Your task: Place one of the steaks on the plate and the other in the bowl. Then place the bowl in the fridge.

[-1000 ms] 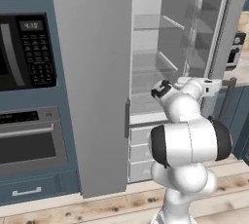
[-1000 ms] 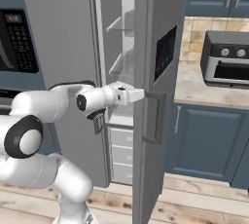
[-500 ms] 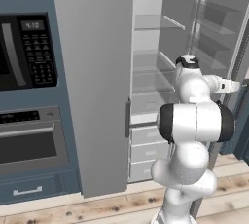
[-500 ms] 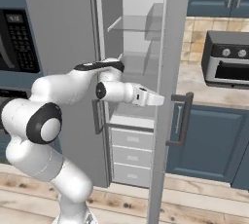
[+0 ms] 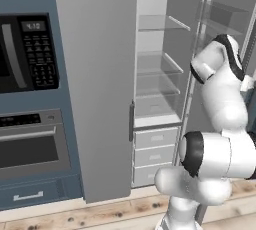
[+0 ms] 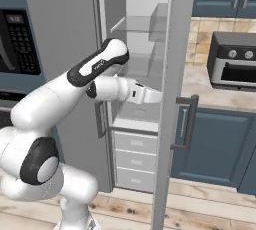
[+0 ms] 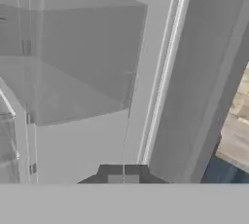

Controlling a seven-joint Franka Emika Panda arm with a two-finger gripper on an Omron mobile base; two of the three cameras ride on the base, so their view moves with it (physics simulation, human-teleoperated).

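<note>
While the fridge stands open with its pale inside, clear glass shelves and white drawers on show, the white arm reaches across the front of it toward the right-hand door. From the right base view the hand end of the arm sits right up against the inner edge of that door, roughly level with a middle shelf, so the fingers themselves are hidden behind the door edge there. Over in the hand view the gripper has its two dark tips pressed together with no gap, nothing between them, looking along the door's inner face and its grey bins. No steaks, plate or bowl visible on the shelves that I can make out. Left of the fridge are the black microwave and oven; right of it a counter with a toaster oven.
</note>
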